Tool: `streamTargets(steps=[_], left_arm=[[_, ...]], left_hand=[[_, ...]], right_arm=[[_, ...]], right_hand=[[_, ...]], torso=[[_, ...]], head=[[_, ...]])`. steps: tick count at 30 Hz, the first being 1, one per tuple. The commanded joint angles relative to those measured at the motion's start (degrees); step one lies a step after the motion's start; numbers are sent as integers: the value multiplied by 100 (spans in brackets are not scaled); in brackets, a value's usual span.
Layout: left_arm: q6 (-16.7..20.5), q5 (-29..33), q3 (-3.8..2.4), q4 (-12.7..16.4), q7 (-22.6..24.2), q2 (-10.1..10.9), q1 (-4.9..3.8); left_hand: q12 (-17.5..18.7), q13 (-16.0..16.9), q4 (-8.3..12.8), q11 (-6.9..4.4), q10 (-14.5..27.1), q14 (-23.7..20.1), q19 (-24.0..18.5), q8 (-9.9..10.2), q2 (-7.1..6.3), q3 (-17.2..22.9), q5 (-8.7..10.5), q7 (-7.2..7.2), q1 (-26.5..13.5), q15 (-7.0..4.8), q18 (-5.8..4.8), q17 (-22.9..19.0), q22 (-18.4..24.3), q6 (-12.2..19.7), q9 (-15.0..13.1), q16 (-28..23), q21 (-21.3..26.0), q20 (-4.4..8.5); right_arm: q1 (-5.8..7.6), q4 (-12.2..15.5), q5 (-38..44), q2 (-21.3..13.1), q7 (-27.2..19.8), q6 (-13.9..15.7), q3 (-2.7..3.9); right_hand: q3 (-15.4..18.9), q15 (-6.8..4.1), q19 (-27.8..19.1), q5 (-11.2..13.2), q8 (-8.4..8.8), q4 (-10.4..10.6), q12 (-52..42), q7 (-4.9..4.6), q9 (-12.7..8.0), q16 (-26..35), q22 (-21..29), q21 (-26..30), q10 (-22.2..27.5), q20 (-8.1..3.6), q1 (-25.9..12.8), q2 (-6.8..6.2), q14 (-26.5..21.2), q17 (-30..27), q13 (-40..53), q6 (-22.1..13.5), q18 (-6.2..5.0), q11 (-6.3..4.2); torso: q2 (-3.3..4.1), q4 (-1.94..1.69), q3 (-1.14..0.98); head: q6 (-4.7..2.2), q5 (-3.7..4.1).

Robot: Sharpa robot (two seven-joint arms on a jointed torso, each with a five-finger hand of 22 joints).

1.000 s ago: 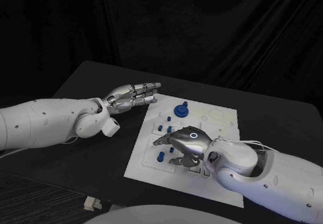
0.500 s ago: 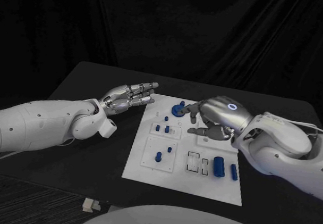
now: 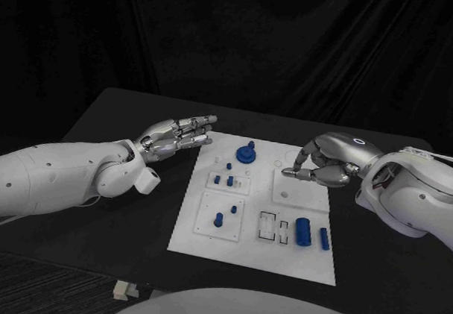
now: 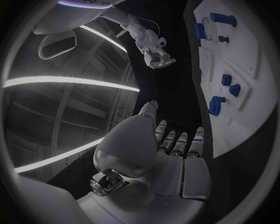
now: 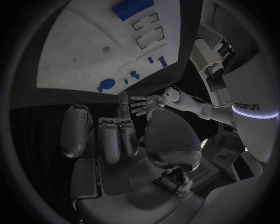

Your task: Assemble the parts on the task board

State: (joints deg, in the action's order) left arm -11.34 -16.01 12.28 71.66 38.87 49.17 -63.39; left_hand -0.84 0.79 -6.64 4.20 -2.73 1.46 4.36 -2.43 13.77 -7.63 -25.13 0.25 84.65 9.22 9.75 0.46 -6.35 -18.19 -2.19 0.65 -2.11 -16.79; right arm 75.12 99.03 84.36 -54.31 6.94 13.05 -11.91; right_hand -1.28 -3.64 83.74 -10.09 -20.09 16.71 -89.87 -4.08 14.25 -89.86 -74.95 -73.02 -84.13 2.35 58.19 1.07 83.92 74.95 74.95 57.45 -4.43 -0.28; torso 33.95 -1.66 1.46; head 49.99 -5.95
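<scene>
Lying flat on the black table (image 3: 388,277), the white task board (image 3: 255,261) sits between the 2 hands. The left hand (image 3: 177,135) hovers just off the board's far left corner, its fingers stretched out together and holding nothing; the left wrist view shows the same flat, empty hand (image 4: 169,154) with the board (image 4: 248,93) off to its side. The right hand (image 3: 329,161) hangs over the board's far right corner with its fingers curled downward toward the surface, and whether anything sits between them cannot be told from above; the right wrist view shows its fingers (image 5: 111,135) bent inward with nothing visible in them. Between the 2 hands, on the board's far edge, stands a round blue knob part (image 3: 248,154). Nearer the robot than the left hand are small blue pegs (image 3: 222,179) and a single blue peg (image 3: 218,218). Well short of the right hand, near the board's near right part, lie a blue cylinder (image 3: 304,233) and a slimmer blue bar (image 3: 325,239) side by side.
</scene>
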Motion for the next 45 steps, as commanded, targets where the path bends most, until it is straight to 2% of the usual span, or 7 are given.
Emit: streamTargets(steps=[1,13,19,23,26,29,45], left_arm=[[40,41,-6,11,153,-7,6],[173,41,-6,72,436,49,8],[220,41,-6,93,590,57,8],[208,41,-6,96,626,49,8],[199,41,-6,100,652,41,8],[194,41,-6,101,660,36,8],[144,41,-6,66,658,30,14]], left_hand=[[-9,-2,3,-25,-16,0,18,18,-13,38,-27,87,-63,23,-56,6,18,2,1,29,-31,-3],[19,-20,-3,-243,72,-3,7,21,-58,72,-27,150,-81,5,-58,5,49,74,4,29,-29,5],[8,-15,-88,-261,54,-29,-93,6,-106,32,-34,161,-129,-75,-44,-3,153,10,-3,14,22,37],[2,-15,-628,-223,47,-57,-262,3,-156,-244,145,190,-311,-97,44,-11,332,-40,-4,-2,109,156],[0,-15,-996,-216,49,-73,-316,5,-168,-436,490,209,-349,-117,52,-16,403,-47,-4,-11,136,203],[-1,-15,-1013,-211,48,-81,-328,4,-148,-493,619,214,-379,-123,53,-19,422,-52,-4,-16,141,212],[-4,-15,-946,-176,46,-96,-409,10,-98,-494,331,187,-128,-129,16,-24,559,-28,0,-26,187,299]], right_arm=[[-33,-39,-238,-23,798,-952,2],[-56,-146,-316,12,1189,-1153,2],[-57,-221,-796,78,1673,-1852,2],[-64,-268,-1117,135,1999,-2237,2],[-75,-302,-1240,185,2182,-2390,2],[-81,-330,-1283,230,2262,-2442,2],[-207,-466,-1703,428,2729,-2762,2]], right_hand=[[81,-2,47,28,49,4,-13,21,32,-14,-1032,113,-587,16,-276,38,608,1505,1505,140,82,3],[162,-189,55,93,-201,2,-13,291,506,-14,-1053,-40,-587,-137,-508,19,608,1505,1505,926,94,-216],[167,-254,63,58,-181,-13,-13,288,672,-3,-1054,-73,-587,-199,-562,54,602,1484,1505,886,99,-212],[153,-203,-30,9,-13,-52,-13,258,707,105,-987,158,-587,-165,-495,53,549,1284,1505,836,57,-182],[156,-196,-37,23,34,-76,-13,257,715,135,-981,183,-587,-155,-443,18,538,1234,1505,864,52,-180],[153,-198,-45,30,56,-105,-13,263,726,154,-973,212,-587,-153,-393,-3,532,1205,1505,908,45,-182],[146,-273,10,24,42,-315,-13,333,911,127,-1011,91,-587,-210,-151,-139,552,1258,1505,1108,66,-246]], torso=[[-1,-2,0],[4,3,3],[-3,-1,3],[1,0,5],[0,2,7],[-2,-3,6],[0,1,7]], head=[[1,4],[1,80],[1,113],[1,163],[1,182],[1,203],[1,224]])
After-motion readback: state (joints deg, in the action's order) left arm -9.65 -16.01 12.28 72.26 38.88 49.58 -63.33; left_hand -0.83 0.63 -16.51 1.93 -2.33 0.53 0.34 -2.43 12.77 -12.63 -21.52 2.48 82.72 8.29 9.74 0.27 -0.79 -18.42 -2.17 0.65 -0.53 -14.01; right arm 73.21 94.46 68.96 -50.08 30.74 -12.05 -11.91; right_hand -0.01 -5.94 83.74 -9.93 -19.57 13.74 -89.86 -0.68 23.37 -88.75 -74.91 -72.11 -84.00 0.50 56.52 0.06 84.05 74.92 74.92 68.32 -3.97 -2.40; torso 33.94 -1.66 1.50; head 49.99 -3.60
